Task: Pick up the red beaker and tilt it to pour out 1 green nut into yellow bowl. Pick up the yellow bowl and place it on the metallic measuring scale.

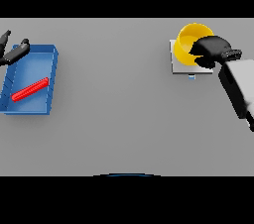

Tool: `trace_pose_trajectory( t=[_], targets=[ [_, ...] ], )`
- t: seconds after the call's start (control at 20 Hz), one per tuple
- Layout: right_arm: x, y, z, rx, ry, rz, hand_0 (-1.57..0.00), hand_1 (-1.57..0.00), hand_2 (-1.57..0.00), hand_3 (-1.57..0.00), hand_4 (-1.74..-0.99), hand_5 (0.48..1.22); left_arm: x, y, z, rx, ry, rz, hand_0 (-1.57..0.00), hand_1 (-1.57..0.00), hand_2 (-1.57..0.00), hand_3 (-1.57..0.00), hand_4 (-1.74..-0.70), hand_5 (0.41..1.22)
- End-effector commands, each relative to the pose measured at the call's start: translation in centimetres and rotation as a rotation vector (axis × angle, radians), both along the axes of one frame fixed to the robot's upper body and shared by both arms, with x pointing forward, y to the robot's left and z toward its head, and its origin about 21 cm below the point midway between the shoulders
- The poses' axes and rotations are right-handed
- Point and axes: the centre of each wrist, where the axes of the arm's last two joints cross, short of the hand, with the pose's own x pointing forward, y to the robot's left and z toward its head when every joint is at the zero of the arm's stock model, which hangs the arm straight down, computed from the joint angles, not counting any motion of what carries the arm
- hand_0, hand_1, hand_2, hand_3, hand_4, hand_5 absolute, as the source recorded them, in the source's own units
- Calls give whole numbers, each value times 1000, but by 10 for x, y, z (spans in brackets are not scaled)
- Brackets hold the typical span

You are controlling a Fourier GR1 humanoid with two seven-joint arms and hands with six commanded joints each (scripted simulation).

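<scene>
At the upper left edge of the frame the robot's dark left hand hangs with its fingers spread apart, over the top left corner of a shallow blue rectangular tray in which a slim red cylindrical beaker lies on its side at a slant. At the upper right, the round yellow bowl sits on the flat metallic square measuring scale, and the dark right hand is curled round the bowl's right rim.
</scene>
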Motion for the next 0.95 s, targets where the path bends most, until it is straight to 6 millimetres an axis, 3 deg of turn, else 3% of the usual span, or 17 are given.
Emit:
trace_pose_trajectory(
  t=[0.0,0.05,0.1,0.15,0.25,0.4,0.6,0.9],
  targets=[
    [1,-1,2,3,-4,-4,-1571,-1571,-1404,-1376,-1741,1221,0,2,3,4,1,1,1,1,1,1,-842,780],
    [1,-1,0,8,1,-9,-1565,-1496,-1437,-1249,-1741,1221,0,1,1,3,-1,-8,1,1,1,1,-838,779],
    [1,-2,0,1,4,-12,-1558,-1428,-1343,-1110,-1682,1221,0,3,0,5,0,-5,1,1,1,1,-836,775],
    [1,-2,-2,1,11,-25,-1471,-1285,-1178,-959,-1632,1145,0,2,1,-1,-3,-8,1,1,1,1,-837,773],
    [2,0,0,38,32,-40,-1147,-958,-848,-688,-1559,1014,0,0,0,-3,-5,-11,1,1,1,1,-834,771],
    [3,1,0,59,57,-69,-605,-556,-470,-391,-1496,890,4,0,-2,-19,-3,-5,1,1,1,1,-840,764],
    [3,-1,3,39,68,-49,-247,-243,-192,-164,-1448,824,3,2,-1,-9,6,-5,1,1,1,1,-834,750],
    [1,-1,-1,5,95,-64,-64,-63,-50,-42,-1390,779,-1,0,-3,-5,-6,-10,1,1,1,1,-833,760]
  ],
)
